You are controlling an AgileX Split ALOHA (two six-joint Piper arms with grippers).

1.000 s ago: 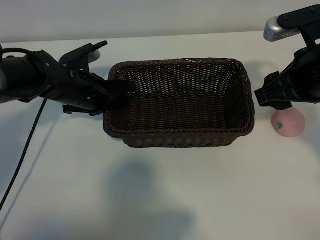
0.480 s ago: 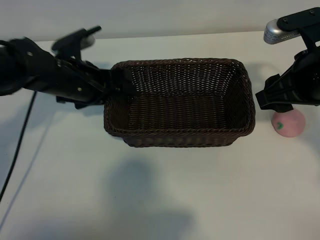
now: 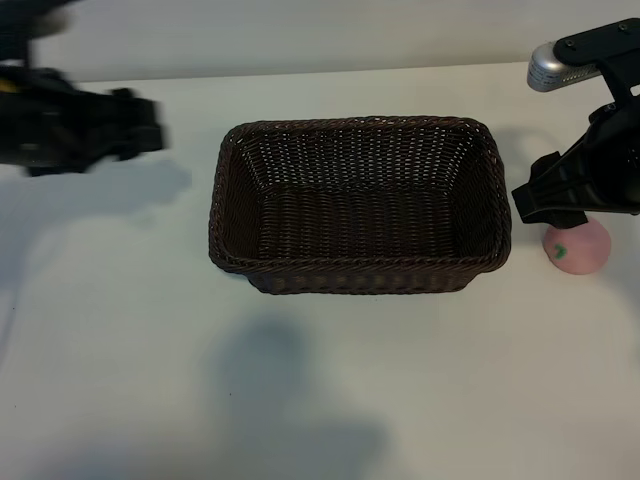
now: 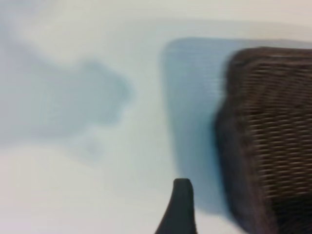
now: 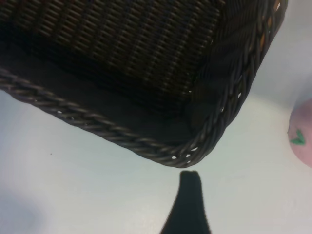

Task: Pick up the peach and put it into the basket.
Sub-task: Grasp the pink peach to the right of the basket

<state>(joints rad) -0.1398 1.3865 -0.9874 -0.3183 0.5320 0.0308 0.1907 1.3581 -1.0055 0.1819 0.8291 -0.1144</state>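
Basket point(image 3: 360, 205) mid-table (empty), peach point(image 3: 577, 247) beyond its right rim, right gripper point(image 3: 545, 205) shut near them, left gripper point(image 3: 140, 130) state unclear.

We are seeing the basket point(image 3: 360, 205) sitting mid-table point(image 3: 320, 400), holding nothing. The peach point(image 3: 577, 248) is lying just beside its right end, partly under the right gripper point(image 3: 545, 205). The left gripper point(image 3: 135, 125) is hanging well left of the basket.

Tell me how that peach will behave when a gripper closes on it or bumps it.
The peach looks round like a ball and sits loose on the table beside the basket, so a nudge would probably roll it. Its smooth curved skin may slip between narrow fingers. It is small, so likely light.
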